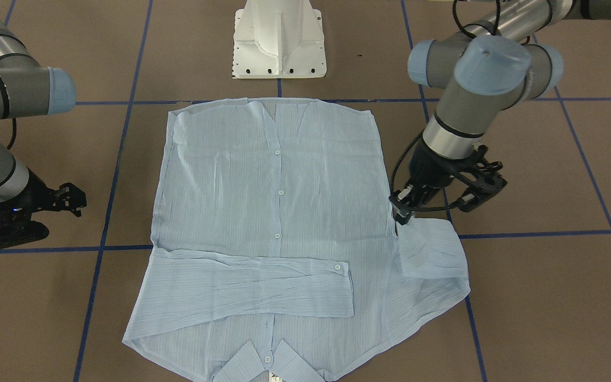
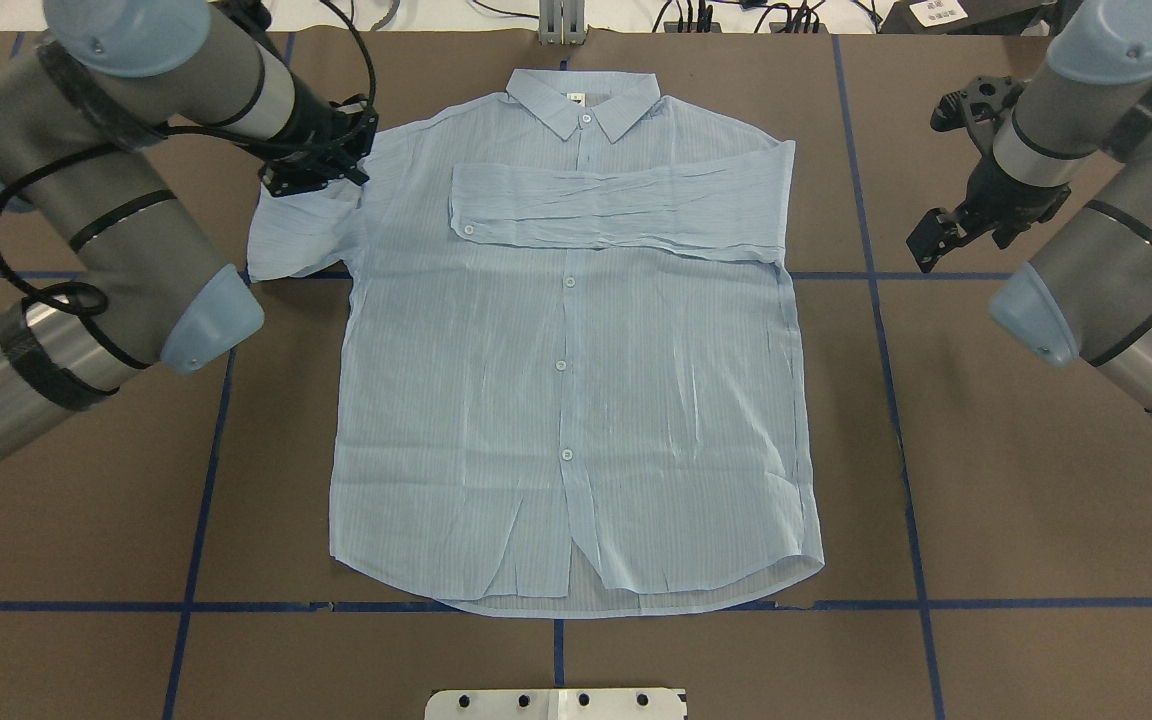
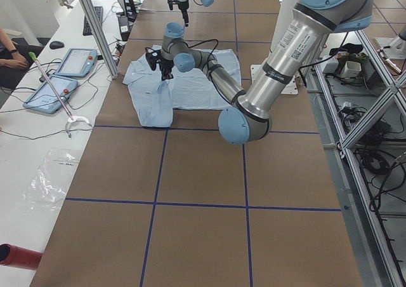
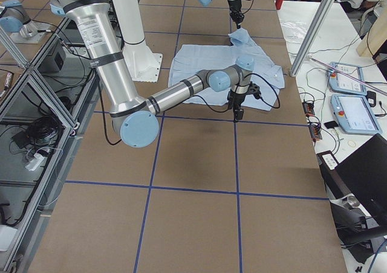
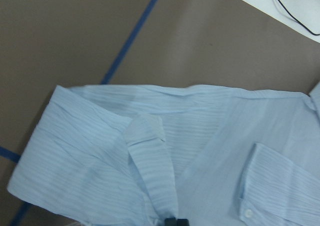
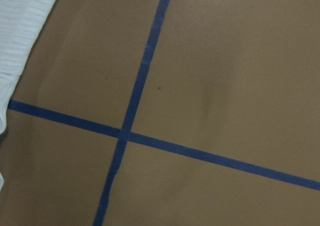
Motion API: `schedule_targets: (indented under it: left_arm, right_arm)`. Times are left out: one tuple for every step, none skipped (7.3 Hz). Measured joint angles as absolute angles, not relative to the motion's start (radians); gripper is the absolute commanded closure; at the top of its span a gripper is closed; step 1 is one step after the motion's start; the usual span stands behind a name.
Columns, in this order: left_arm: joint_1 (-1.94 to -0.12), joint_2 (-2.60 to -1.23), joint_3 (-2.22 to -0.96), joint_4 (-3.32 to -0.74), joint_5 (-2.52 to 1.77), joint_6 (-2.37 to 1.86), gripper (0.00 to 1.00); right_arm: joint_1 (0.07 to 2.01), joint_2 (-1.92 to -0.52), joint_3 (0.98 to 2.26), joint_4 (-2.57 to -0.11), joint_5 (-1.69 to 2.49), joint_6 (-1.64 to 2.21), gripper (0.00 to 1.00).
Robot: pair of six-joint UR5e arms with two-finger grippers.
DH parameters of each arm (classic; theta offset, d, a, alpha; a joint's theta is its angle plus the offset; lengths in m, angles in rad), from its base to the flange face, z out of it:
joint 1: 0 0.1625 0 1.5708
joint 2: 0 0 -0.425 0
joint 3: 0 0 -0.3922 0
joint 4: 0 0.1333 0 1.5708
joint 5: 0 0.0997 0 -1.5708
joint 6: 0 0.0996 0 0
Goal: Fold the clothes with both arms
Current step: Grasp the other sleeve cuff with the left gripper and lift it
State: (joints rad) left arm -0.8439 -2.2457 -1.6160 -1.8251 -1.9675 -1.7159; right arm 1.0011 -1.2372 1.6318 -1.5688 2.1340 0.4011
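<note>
The pale blue striped shirt [image 2: 576,380] lies flat and buttoned, front up, collar [image 2: 584,100] at the far side from me. One sleeve [image 2: 616,210] is folded across the chest. The other sleeve [image 2: 301,230] hangs partly lifted from my left gripper, beside the shoulder on my left. My left gripper [image 2: 316,178] is raised above the table, shut on a fold of that sleeve; the left wrist view shows the fold [image 5: 150,166] running into the closed fingertips [image 5: 172,221]. My right gripper [image 2: 936,240] hangs over bare table to the right of the shirt, open and empty, apart from the cloth.
The brown table [image 2: 1036,480] carries a grid of blue tape lines [image 2: 886,300]. The white pedestal base [image 1: 279,42] stands at my edge, just behind the shirt's hem. A side bench with tablets [image 3: 57,77] runs along the far edge.
</note>
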Motion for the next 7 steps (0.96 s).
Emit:
schedule_targets:
  left_arm:
    - [-0.829,-2.309,-1.589,-1.846,-1.969,-1.849,1.0]
    - [-0.821,-2.36,-1.561,-1.886,-1.969,-1.969,1.0]
    - [-0.817,-2.413,-1.527,-1.922,-1.97,-2.079,1.0]
    - [-0.815,-2.45,-1.504,-1.95,-1.969,-2.17,1.0]
    - [-0.815,-2.468,-1.492,-1.979,-1.969,-2.237,1.0]
    - [-0.815,-2.481,-1.476,-2.003,-1.968,-2.286,1.0]
    - [-0.815,-2.498,-1.443,-2.031,-1.964,-2.34,1.0]
  right_arm:
    - [1.004,-1.282,1.628,-1.493,2.141,0.401,0.0]
    - [1.005,-1.304,1.626,-1.453,2.143,0.402,0.0]
    - [1.006,-1.313,1.625,-1.438,2.143,0.404,0.0]
    - [1.006,-1.316,1.624,-1.432,2.143,0.404,0.0]
    - [1.006,-1.317,1.624,-1.431,2.143,0.405,0.0]
    - [1.006,-1.317,1.623,-1.43,2.143,0.405,0.0]
    - [1.006,-1.318,1.623,-1.43,2.144,0.405,0.0]
